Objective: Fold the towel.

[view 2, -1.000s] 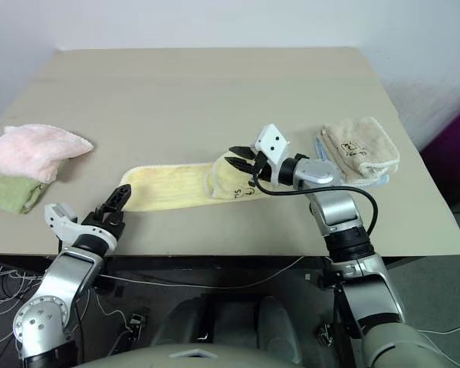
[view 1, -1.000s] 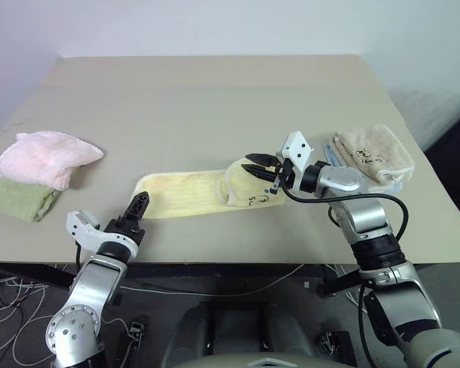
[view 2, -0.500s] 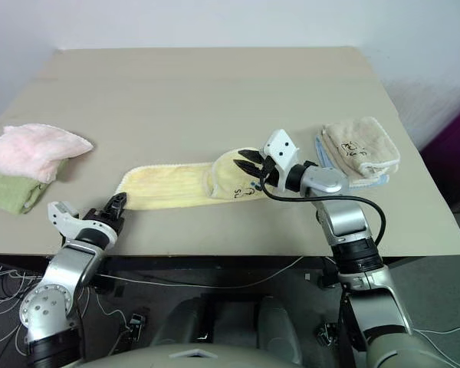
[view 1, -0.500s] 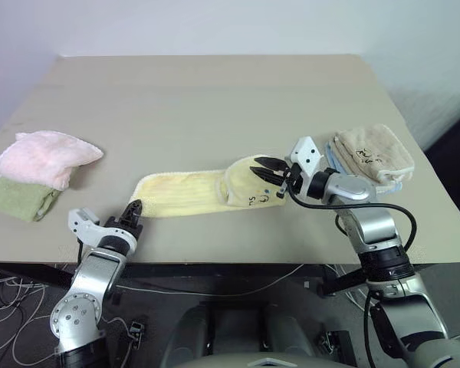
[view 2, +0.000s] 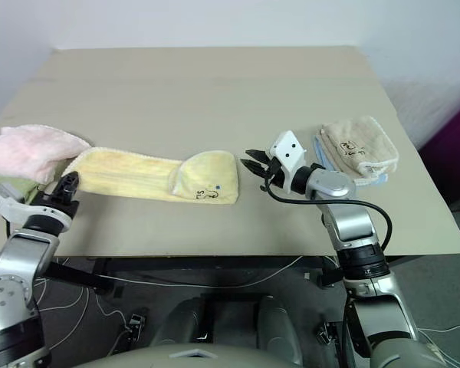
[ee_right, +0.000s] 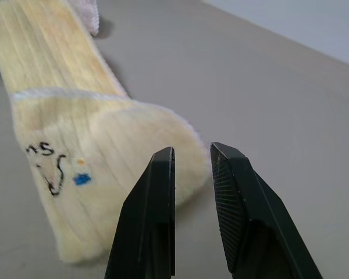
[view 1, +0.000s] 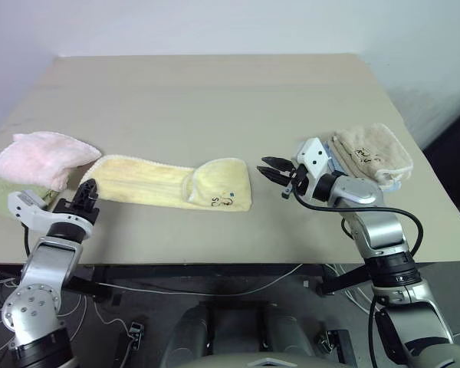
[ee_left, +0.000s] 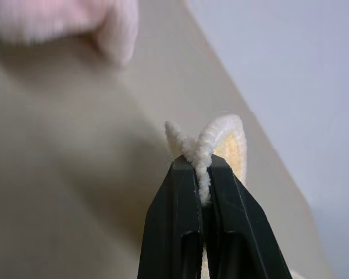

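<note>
Left claw pinches the towel edge; right claw slightly open, empty.

Towel mid-table, between pink towel left and folded towel right

towel, dark handwritten "ns" above a squiggle, small blue mark

Two black fingers of the right gripper are seen slightly parted, with nothing held between them. Just beyond their tips, the pale yellow towel is laid on the tan table, its folded end rounded. Dark handwritten marks and a small blue spot are borne near one corner.
</note>
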Controlling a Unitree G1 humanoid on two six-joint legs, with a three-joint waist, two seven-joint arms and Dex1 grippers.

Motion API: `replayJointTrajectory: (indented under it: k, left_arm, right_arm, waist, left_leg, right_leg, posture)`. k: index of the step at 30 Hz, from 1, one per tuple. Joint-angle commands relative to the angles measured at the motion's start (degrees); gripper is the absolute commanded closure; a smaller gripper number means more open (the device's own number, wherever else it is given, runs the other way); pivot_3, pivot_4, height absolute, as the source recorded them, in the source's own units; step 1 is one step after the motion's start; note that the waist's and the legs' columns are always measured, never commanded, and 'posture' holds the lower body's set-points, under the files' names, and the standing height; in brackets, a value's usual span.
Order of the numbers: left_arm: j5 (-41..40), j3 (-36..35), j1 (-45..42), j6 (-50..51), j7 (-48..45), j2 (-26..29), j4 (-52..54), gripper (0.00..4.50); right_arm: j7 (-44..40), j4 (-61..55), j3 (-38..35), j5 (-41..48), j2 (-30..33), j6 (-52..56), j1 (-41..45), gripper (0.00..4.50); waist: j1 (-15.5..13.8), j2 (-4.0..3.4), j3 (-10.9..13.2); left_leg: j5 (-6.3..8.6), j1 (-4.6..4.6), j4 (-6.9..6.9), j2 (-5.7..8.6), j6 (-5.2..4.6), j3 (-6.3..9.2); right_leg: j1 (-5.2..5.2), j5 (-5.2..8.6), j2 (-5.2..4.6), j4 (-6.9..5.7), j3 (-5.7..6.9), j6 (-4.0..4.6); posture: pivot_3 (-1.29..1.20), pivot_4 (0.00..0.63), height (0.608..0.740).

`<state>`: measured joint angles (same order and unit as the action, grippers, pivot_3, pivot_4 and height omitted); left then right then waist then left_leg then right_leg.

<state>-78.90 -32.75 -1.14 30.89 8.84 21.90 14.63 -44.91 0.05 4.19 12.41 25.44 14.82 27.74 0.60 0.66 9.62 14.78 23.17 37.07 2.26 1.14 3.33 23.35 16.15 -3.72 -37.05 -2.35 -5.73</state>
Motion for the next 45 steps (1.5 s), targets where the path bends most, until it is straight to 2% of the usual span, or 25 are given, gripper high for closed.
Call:
replayJointTrajectory:
  k: [1, 7, 13, 20, 23, 33, 42, 45]
  left_arm:
    - [2.5, 0.51, -1.78, 0.92, -5.22, 4.53, 3.82, 4.45]
    - [10.63, 10.56, -4.76, 3.65, -16.5, 11.05, 10.33, 4.45]
    - [20.84, 22.88, -8.77, 4.27, -25.92, 13.26, 13.54, 4.45]
    - [34.63, 35.91, -14.72, 3.51, -30.14, 10.23, 10.83, 4.45]
    - [39.25, 39.4, -17.25, 3.15, -30.3, 7.59, 8.82, 4.45]
    - [45.97, 44.72, -23.71, 5.68, -30.29, -2.43, 4.5, 4.45]
    - [46.39, 44.69, -23.48, 10.69, -32.58, -3.54, 4.36, 4.45]
    - [45.63, 44.15, -23.18, 12.01, -33.15, -4.05, 4.69, 3.76]
  right_arm:
    - [0.71, -3.01, -1.42, 0.8, 0.49, 0.14, 0.02, 3.5]
    - [1.59, -3.06, -1.7, 0.72, 0.4, 0.28, -0.08, 3.5]
    - [2.85, -3.8, -1.95, 0.7, 0.4, 0.53, -0.69, 3.5]
    - [3.54, -4.88, -2.33, 0.87, 0.88, 1.12, -1.45, 3.5]
    - [3.62, -5.19, -2.4, 0.87, 0.97, 1.25, -1.73, 3.5]
    - [4.01, -5.53, -2.34, 0.75, 0.83, 1.5, -1.83, 3.5]
    - [4.44, -5.71, -2.52, 0.8, 0.94, 1.57, -1.97, 3.5]
    - [4.47, -5.81, -2.55, 0.84, 0.96, 1.6, -2.05, 3.5]
  waist:
    - [-0.03, 0.01, 0.01]
    - [0.01, 0.01, 0.02]
    - [0.12, -0.01, 0.03]
    - [0.01, -0.02, 0.05]
    - [0.05, -0.02, 0.05]
    - [0.05, 0.02, 0.08]
    - [0.06, 0.02, 0.08]
    - [0.04, 0.02, 0.08]
  left_leg:
    - [0.0, 0.0, 0.0, 0.0, 0.0, 0.0]
    - [0.0, 0.02, -0.02, 0.03, 0.0, -0.01]
    - [0.0, 0.02, -0.05, 0.03, 0.0, -0.02]
    - [0.0, 0.06, -0.04, 0.02, 0.0, -0.03]
    - [0.0, 0.07, -0.03, 0.03, 0.0, -0.03]
    - [-0.01, 0.11, 0.0, 0.01, -0.01, -0.01]
    - [-0.01, 0.11, 0.02, 0.02, -0.01, -0.02]
    - [-0.01, 0.11, 0.02, 0.02, -0.01, -0.02]
  right_leg:
    - [-0.01, 0.0, 0.0, 0.01, 0.0, 0.0]
    - [0.0, 0.0, -0.03, 0.03, 0.0, 0.0]
    - [0.02, 0.0, -0.02, 0.03, -0.02, 0.0]
    - [0.05, 0.0, 0.0, 0.02, -0.03, 0.0]
    - [0.05, 0.0, 0.0, 0.02, -0.02, -0.01]
    - [0.08, -0.01, 0.04, 0.0, 0.02, -0.02]
    - [0.08, -0.01, 0.04, 0.0, 0.03, -0.03]
    - [0.08, -0.01, 0.04, 0.0, 0.03, -0.03]
  posture:
    - [0.0, 0.15, 0.74]
    - [0.0, 0.15, 0.74]
    - [0.0, 0.15, 0.74]
    - [0.0, 0.15, 0.74]
    - [0.0, 0.15, 0.74]
    - [0.0, 0.15, 0.74]
    - [0.0, 0.15, 0.74]
    - [0.0, 0.15, 0.74]
